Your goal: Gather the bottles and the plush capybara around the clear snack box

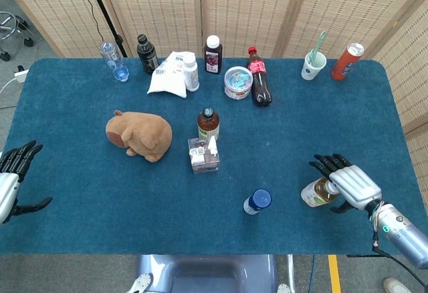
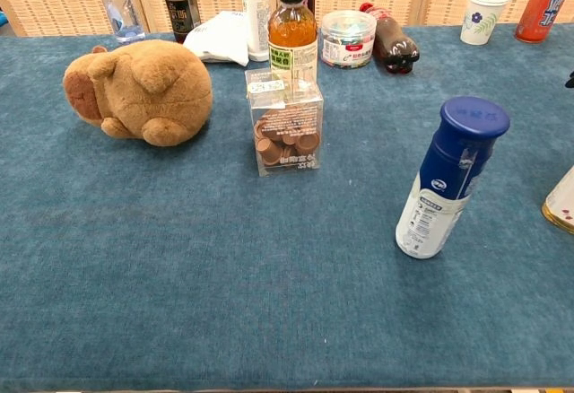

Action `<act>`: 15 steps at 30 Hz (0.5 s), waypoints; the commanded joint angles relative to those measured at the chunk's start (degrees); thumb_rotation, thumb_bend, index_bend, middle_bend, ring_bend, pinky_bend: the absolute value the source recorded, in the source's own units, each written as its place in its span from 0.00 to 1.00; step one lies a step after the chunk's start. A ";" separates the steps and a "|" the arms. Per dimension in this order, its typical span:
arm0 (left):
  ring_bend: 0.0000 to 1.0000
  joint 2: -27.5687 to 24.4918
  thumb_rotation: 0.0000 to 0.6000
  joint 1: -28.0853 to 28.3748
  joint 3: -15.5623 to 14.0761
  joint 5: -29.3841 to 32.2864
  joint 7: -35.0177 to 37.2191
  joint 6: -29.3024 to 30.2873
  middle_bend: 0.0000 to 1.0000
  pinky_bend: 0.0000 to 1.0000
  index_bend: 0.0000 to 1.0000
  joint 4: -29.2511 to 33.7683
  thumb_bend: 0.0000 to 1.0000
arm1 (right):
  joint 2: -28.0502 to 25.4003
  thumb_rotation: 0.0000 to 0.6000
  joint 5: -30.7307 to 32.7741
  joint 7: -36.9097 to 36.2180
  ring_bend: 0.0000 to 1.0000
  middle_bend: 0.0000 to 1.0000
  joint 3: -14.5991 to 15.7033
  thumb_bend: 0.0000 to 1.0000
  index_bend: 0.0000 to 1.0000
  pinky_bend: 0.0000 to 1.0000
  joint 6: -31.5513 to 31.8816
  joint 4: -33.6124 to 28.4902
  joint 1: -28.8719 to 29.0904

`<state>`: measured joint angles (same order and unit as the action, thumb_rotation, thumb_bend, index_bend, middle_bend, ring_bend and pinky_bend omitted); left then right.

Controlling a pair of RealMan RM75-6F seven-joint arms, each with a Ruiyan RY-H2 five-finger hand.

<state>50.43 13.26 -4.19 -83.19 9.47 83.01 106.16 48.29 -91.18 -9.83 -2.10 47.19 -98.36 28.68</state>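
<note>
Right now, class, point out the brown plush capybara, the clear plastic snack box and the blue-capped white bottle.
brown plush capybara (image 1: 142, 134), head view, its back.
clear plastic snack box (image 2: 285, 128), chest view, front wall.
blue-capped white bottle (image 2: 473, 117), chest view, its blue cap.

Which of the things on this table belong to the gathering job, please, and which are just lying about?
Belonging to the job:
clear plastic snack box
brown plush capybara
amber tea bottle with black cap
blue-capped white bottle
white-capped tea bottle at the right hand

Lying about:
white paper cup with a green toothbrush
round clear tub
white packet
</note>
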 commanded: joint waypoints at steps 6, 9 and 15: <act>0.00 0.91 1.00 -1.56 0.56 -0.55 -0.08 0.67 0.00 0.00 0.00 -0.89 0.15 | 1.26 1.00 2.41 1.57 0.08 0.00 0.41 0.00 0.03 0.22 -0.91 1.67 0.46; 0.00 0.68 1.00 -1.72 0.98 -0.18 0.06 -0.06 0.00 0.00 0.00 -0.80 0.15 | 1.78 1.00 3.40 2.15 0.18 0.08 0.60 0.00 0.08 0.32 -0.79 2.19 0.34; 0.00 0.69 1.00 -1.88 1.66 0.25 -0.07 -1.08 0.00 0.00 0.00 -0.73 0.15 | 2.63 1.00 3.64 0.77 0.39 0.31 0.99 0.00 0.28 0.56 0.04 2.87 0.06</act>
<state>51.12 11.39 -2.60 -82.96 9.48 82.02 105.38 50.57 -87.49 -8.39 -1.16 46.72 -95.67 28.89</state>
